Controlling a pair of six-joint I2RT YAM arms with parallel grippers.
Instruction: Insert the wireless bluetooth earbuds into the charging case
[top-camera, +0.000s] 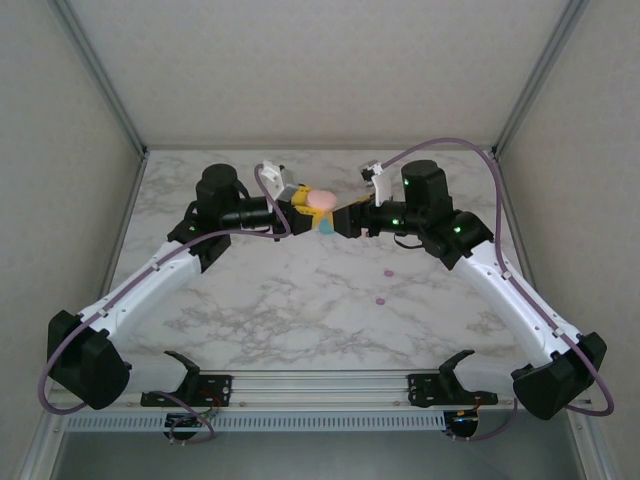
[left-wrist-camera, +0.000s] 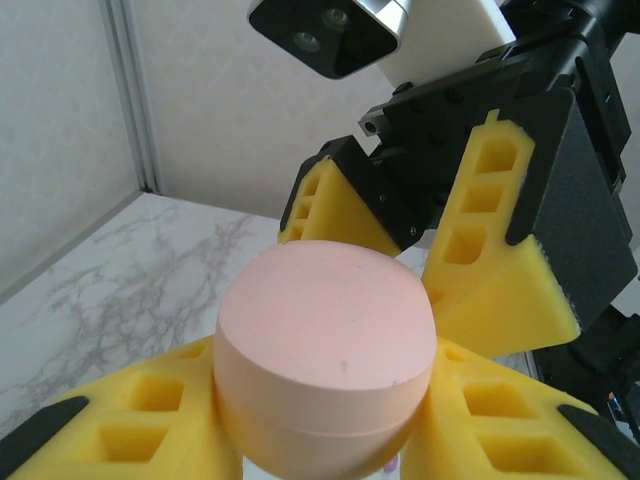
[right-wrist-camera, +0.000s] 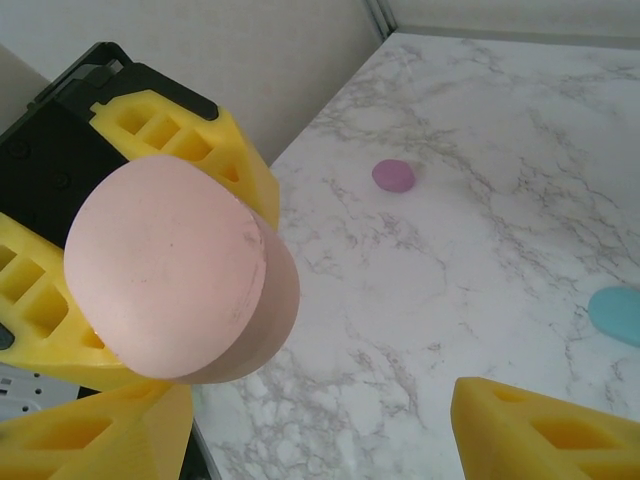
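From above, a round peach case (top-camera: 322, 199) is being held by the left gripper (top-camera: 308, 208) over the far middle of the bench (top-camera: 300, 330). The right gripper (top-camera: 342, 221) is being pointed at it from just beside. One magenta earbud (top-camera: 388, 271) and a second magenta earbud (top-camera: 379, 298) are being carried by the bench right of its middle.

In the left wrist view, the case is being clamped between the left gripper's yellow fingers (left-wrist-camera: 120, 430). Beyond it, the right jaws are being held wide apart with nothing between them.

In the right wrist view, the right jaws are again being shown wide and empty. A magenta earbud and a teal nub (right-wrist-camera: 618, 313) are being shown on the marble, well apart.
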